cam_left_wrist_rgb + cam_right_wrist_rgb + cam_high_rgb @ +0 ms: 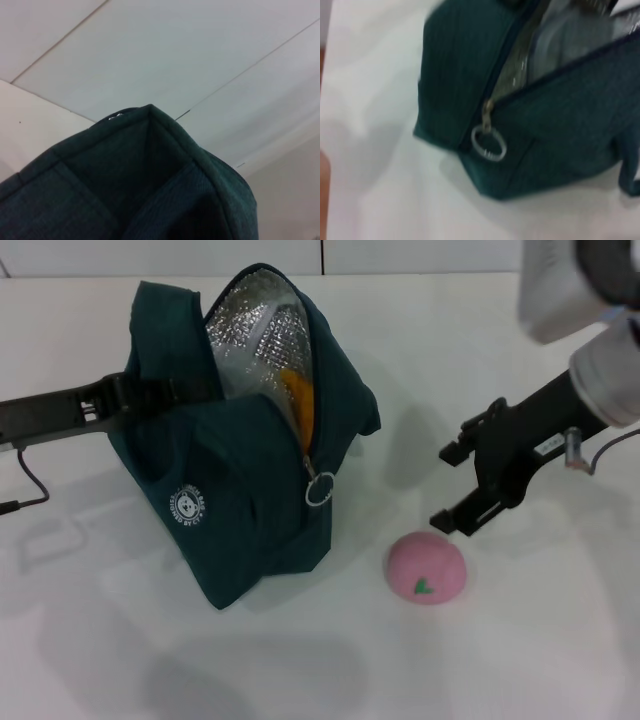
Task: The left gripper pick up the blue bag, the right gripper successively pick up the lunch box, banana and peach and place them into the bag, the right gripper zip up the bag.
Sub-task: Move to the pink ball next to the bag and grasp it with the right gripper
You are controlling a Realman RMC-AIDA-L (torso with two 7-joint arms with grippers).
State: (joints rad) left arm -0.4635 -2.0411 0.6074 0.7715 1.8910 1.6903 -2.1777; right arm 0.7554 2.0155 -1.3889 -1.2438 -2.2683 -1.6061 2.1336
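Peach (427, 568) is sitting on the table (560, 640), lower centre-right of head view, just below and a bit left of the right tool (452, 487), whose fingers are spread wide w/ nothing between them. Right arm is much nearer. Blue bag (240, 490) is gaping at centre-left, banana (303, 400) showing inside; left tool (165, 392) is at its upper-left edge, grip state: cannot tell.

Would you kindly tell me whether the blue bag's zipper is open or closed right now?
Open: the blue bag gapes, showing foil lining, with the ring pull at its near end.
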